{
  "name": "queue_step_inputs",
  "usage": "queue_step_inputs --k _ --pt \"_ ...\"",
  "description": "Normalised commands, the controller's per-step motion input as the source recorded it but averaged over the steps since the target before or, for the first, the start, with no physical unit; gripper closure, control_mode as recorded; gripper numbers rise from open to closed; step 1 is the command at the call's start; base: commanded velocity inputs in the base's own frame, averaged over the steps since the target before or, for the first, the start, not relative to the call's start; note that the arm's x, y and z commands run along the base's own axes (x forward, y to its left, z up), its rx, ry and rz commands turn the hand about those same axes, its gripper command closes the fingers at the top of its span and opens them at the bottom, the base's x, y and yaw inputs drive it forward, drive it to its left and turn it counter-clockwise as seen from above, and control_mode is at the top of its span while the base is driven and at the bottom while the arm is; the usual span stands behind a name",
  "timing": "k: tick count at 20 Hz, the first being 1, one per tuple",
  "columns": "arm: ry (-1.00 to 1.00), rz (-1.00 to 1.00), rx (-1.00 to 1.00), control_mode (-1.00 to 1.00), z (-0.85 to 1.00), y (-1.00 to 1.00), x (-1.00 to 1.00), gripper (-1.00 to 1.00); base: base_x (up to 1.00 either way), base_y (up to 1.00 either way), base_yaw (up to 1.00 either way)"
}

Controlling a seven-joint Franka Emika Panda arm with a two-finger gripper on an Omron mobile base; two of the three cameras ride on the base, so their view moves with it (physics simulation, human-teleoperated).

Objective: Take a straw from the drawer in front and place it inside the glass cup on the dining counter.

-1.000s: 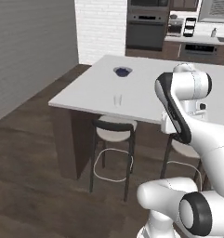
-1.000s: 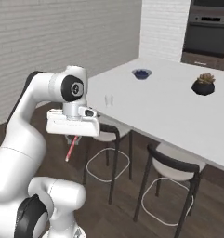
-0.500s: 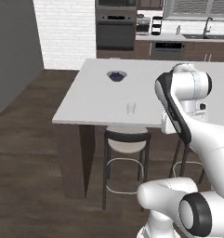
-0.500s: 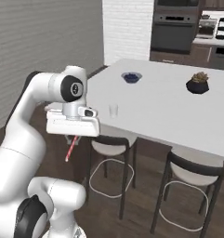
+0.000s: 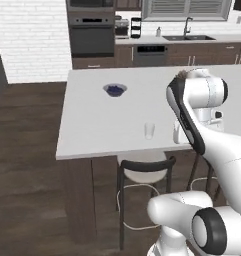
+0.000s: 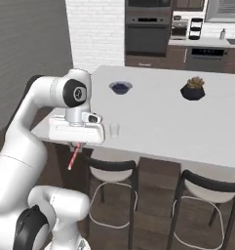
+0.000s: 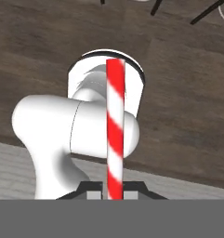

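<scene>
The straw, red-and-white striped, hangs below the gripper, slanting down and toward the robot; in the hand view the straw rises straight up from between the finger tips, so the jaws are closed tight on one end of it and the rest stands free. The gripper sits beside the near edge of the dining counter, with the straw's free end below the level of the counter top. The glass cup stands upright on the counter just inside that edge, near the gripper but apart from it; in the left base view the glass cup is seen well clear of the grey bowl of berries. A dark plant pot stands farther off, and black stools are tucked under the counter.

Likely hazards, as judged from this arrangement: the long free end may strike the counter edge or a stool as the hand lifts; held by one end, the straw may pivot in the grip; a misaligned descent may hit the cup's rim and tip the light, nearly transparent tumbler.
</scene>
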Motion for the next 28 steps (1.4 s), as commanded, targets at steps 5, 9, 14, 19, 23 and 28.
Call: queue_step_inputs --k 5,9,14,19,23,28 --pt "0.00 0.00 0.00 1.00 0.00 0.00 0.00 1.00 0.79 0.35 -0.32" --pt "0.00 0.00 0.00 1.00 0.00 0.00 0.00 1.00 0.93 0.23 -0.27" --pt "0.00 0.00 0.00 1.00 0.00 0.00 0.00 1.00 0.89 0.36 -0.25" --pt "0.00 0.00 0.00 1.00 0.00 0.00 0.00 1.00 0.72 0.46 -0.20" --pt "0.00 -0.01 0.19 -1.00 0.53 0.06 0.02 1.00 0.00 0.00 0.00" --pt "-0.05 0.11 0.29 -1.00 0.56 0.00 -0.05 1.00 0.00 0.00 0.00"
